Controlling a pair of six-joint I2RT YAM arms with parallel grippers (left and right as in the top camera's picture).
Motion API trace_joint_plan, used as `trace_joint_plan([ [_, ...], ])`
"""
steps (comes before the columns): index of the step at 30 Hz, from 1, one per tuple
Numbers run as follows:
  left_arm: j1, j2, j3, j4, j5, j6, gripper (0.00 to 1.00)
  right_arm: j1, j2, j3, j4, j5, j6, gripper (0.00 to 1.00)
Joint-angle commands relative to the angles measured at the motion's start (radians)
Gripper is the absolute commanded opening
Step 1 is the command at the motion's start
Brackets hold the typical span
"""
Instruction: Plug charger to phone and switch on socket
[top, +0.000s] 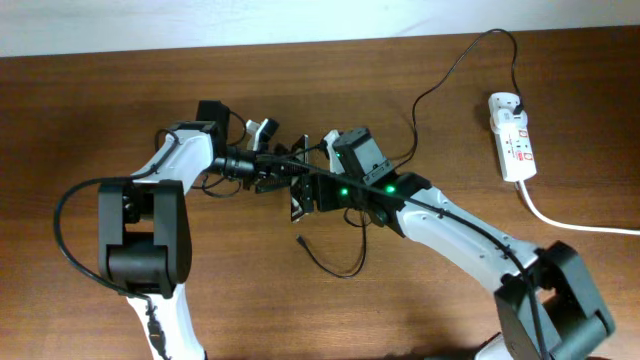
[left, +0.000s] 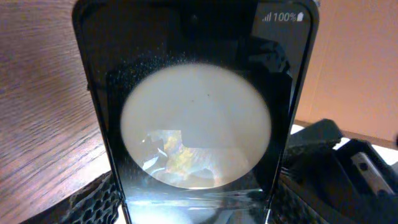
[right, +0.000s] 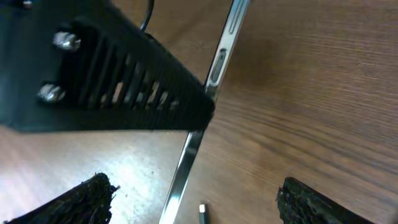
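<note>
The phone (top: 287, 180) is held up on edge above the table's middle. It fills the left wrist view (left: 196, 112), showing "100%" and a big pale round reflection. My left gripper (top: 262, 172) is shut on its lower end (left: 199, 208). My right gripper (top: 303, 197) is open, with its fingers apart on either side of the phone's silver edge (right: 214, 68) and touching nothing (right: 208, 202). The charger (top: 420, 95), a thin black cable, runs from the socket (top: 512, 140) and loops over the table. Its plug tip (top: 300, 240) lies free on the wood, also seen in the right wrist view (right: 203, 213).
The socket's thick white cord (top: 575, 224) runs off to the right edge. The black cable (top: 352, 268) loops on the table under the right arm. The left gripper's black body (right: 106, 74) crowds the right wrist view. The table's far edge meets a pale wall (top: 300, 20).
</note>
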Motion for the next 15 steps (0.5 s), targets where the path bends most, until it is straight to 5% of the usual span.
trace_joint_plan([
  [1,-0.002,0.007,0.000,0.006,0.034,0.019,0.74,0.013,0.047,0.010,0.048,0.029,0.022,0.88],
  [4,-0.002,0.007,0.000,0.006,0.034,0.019,0.74,0.013,0.085,0.010,0.098,0.031,0.022,0.81],
  [8,-0.002,0.007,0.000,0.015,0.033,0.019,0.74,0.013,0.096,0.010,0.190,-0.040,0.022,0.53],
  [15,-0.002,0.007,0.000,0.024,0.014,0.019,0.74,0.060,0.097,0.010,0.175,0.027,0.022,0.49],
])
